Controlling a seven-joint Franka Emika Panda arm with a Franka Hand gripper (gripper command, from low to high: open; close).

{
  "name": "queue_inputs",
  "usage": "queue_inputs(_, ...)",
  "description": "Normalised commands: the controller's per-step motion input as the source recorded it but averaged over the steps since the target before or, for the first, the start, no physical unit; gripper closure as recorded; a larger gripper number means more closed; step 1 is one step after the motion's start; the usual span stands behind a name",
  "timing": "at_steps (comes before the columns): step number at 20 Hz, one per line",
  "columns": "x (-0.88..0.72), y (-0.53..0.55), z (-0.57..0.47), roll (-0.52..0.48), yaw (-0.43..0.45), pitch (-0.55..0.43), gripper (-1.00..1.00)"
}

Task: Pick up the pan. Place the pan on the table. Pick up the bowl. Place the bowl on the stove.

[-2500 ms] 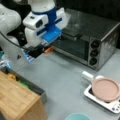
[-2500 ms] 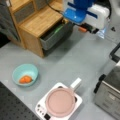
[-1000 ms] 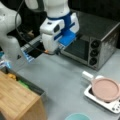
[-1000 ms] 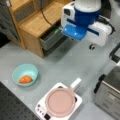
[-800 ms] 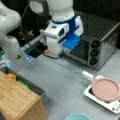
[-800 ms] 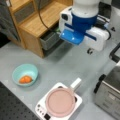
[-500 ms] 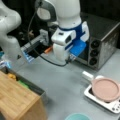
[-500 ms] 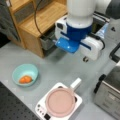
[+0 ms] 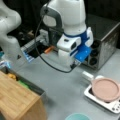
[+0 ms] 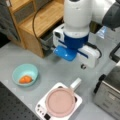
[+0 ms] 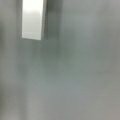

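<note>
We see arm swung closer toward stove (image 10: 41,107); pan (image 10: 60,102) still there, untouched. Pincer (image 10: 83,65) above worktop (image 10: 50,72) near handle; spread unclear.

The pan (image 10: 60,102) is dusty pink-brown with a pale cream handle, on the white, black-topped stove (image 10: 40,108). Left of the stove in a front view, the teal bowl (image 10: 25,74) holds something orange. The table (image 9: 62,90) is plain grey. The arm's wrist is white and blue.

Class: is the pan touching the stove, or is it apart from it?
Touching. In a front view the pan sits flat on the stove, with no gap.
</note>
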Motion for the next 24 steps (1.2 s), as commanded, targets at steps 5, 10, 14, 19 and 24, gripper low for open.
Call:
queue_inputs(5,0.17,0.22,-0.17,0.013,-0.116,0.049,-1.00)
queue_inputs(10,0.19,0.17,-0.16,0.015,-0.079,0.041,-1.00)
queue_inputs(14,0.20,0.07,-0.13,0.034,-0.073,0.004,-1.00)
queue_inputs(19,0.16,0.08,-0.09,0.036,-0.067,0.010,-1.00)
queue_inputs(24,0.16,0.05,-0.08,0.036,-0.056,0.012,-1.00)
